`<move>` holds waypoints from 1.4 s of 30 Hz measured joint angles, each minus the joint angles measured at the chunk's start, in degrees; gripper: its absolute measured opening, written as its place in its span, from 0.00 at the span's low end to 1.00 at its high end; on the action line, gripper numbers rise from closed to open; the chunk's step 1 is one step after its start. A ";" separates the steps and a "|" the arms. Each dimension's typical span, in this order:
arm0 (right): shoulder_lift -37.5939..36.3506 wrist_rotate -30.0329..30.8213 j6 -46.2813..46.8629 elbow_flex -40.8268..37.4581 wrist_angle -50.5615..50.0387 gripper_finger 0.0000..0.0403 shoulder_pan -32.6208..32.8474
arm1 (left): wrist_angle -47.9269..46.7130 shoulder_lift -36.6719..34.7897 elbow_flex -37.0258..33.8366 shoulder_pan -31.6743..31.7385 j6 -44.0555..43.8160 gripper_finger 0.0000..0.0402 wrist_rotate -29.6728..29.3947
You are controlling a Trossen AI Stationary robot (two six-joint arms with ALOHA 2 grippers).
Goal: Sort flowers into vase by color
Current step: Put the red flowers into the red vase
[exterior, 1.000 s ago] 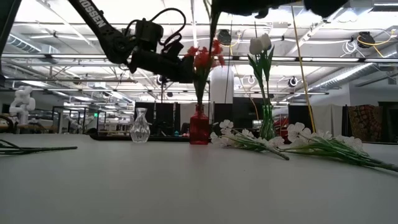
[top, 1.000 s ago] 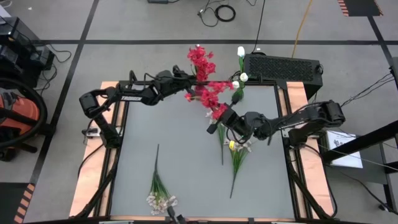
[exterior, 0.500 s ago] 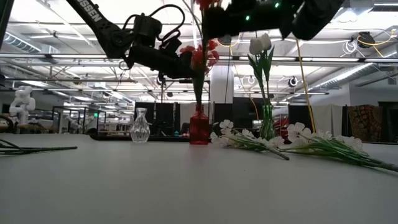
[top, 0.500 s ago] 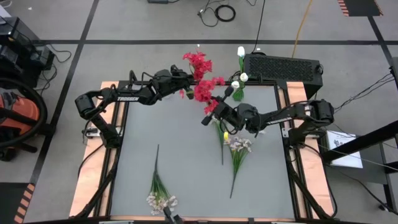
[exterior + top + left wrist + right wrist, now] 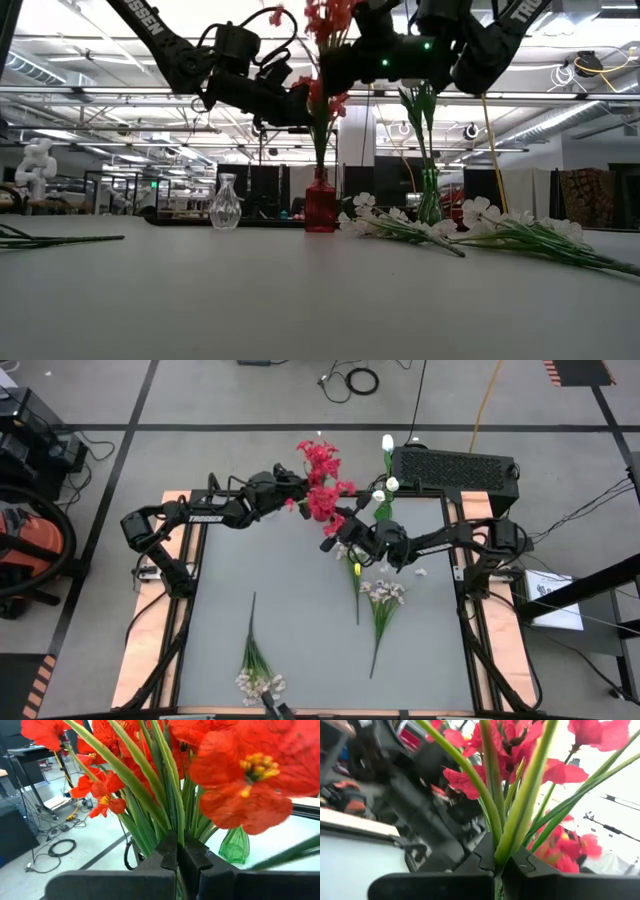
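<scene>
Red blooms (image 5: 320, 480) had yellow centres and green leaves; the vases were red (image 5: 320, 213), green (image 5: 235, 845) and clear (image 5: 226, 203); the tabletop (image 5: 290, 600) was grey.

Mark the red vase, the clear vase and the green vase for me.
red vase (image 5: 320, 208): low view, on its red body, below the stems.
clear vase (image 5: 227, 204): low view, on its rounded glass belly.
green vase (image 5: 235, 845): left wrist view, on its green glass shoulder.
</scene>
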 joint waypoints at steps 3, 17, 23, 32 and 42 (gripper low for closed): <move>0.85 0.24 0.00 0.00 -0.01 0.00 -0.80 | 0.36 0.00 0.00 0.11 -0.02 0.01 -0.01; 1.01 -2.92 5.55 0.00 -0.02 0.00 -3.12 | 1.25 0.00 0.00 0.24 0.02 0.01 -0.02; 1.01 -2.86 7.30 0.00 -0.54 0.00 -3.23 | 0.98 0.02 0.00 0.23 0.02 0.01 0.00; 0.99 -2.52 12.28 0.00 -0.65 0.00 -3.36 | 0.43 0.02 0.00 0.21 0.25 0.01 -0.02; 0.91 0.77 16.73 0.00 -0.42 0.00 -3.34 | 0.20 0.02 0.00 0.21 0.41 0.01 0.00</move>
